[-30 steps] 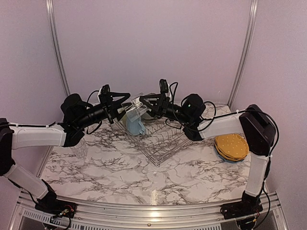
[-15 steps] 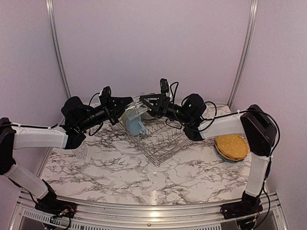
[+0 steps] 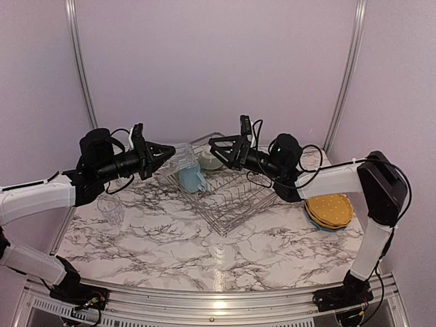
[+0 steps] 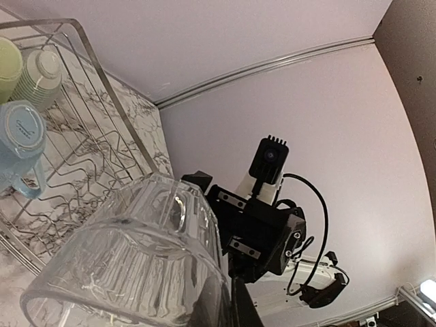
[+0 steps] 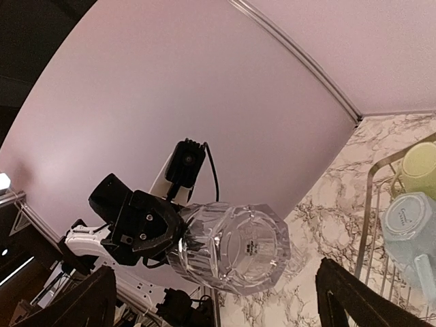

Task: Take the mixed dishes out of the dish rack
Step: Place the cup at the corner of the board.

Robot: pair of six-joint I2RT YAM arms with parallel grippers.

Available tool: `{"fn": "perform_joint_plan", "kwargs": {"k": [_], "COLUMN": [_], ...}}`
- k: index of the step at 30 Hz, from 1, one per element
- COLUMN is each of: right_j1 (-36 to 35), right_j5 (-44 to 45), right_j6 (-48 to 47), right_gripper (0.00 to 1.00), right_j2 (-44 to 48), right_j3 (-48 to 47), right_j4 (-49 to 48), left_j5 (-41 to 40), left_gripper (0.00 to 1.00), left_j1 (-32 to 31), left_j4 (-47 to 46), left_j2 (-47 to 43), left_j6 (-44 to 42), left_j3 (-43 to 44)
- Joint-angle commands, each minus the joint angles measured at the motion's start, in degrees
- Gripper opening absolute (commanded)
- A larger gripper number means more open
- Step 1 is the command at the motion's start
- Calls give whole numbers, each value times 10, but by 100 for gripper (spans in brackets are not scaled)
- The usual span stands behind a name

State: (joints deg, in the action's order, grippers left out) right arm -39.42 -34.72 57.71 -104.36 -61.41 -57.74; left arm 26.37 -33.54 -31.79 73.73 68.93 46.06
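So the glass (image 3: 184,157) is gripped by the left gripper (image 3: 165,151). It's held sideways in the air over the far-left edge of the rack (image 3: 228,197), and no wire is touched. From the right wrist view the glass's base (image 5: 235,248) is seen head-on, with the left fingers (image 5: 146,228) clenched at the other end.

The right gripper (image 3: 216,150) is pointed at the glass from the opposite side, but contact isn't made. Its fingers (image 5: 354,293) are spread wide and nothing is caught between them.

The mug (image 3: 191,178) is seen inside the rack at its left corner, just below the glass. The green cup (image 4: 7,65) and the ribbed bowl (image 4: 42,71) are tucked side by side in the far corner.

The plates (image 3: 329,208) are stacked on the table (image 3: 170,245) right of the rack, with a yellow-orange one on top. Something else clear (image 3: 111,210) is parked on the table at the left, well apart from the rack. Exactly what it is can't be told.
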Motion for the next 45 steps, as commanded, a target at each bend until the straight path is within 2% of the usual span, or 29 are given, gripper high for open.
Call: {"fn": "perform_joint_plan", "kwargs": {"k": [1,5,9,12,15,17,21,26,45], "right_j1": [29,40,41,41,42,42,42,42,42], "right_j5": [17,27,55,68,74,76,79,76,63], "right_j6": [-27,-51,-96,-118,-131,-136,-144,-145,-132], "right_gripper": [99,98,98,99,99,98,98,99,98], "right_j2": [34,55,79,90,96,99,105,106,103], "right_j3": [21,33,31,29,28,28,28,33,41], "right_j4": [26,59,121,150,166,174,185,186,163], "left_j5": [-81,-184,-325,-422,-487,-514,-488,-506,-449], "left_gripper": [0,0,0,0,0,0,0,0,0], "left_j1": [23,29,37,40,41,44,51,52,53], "left_j4": [292,526,739,844,903,923,949,967,931], "left_j2": [-58,-64,-26,2,20,28,60,103,92], "left_j6": [-189,-317,-410,-450,-475,-483,-505,-510,-477], "left_j3": [78,169,279,342,367,371,364,364,251]}}
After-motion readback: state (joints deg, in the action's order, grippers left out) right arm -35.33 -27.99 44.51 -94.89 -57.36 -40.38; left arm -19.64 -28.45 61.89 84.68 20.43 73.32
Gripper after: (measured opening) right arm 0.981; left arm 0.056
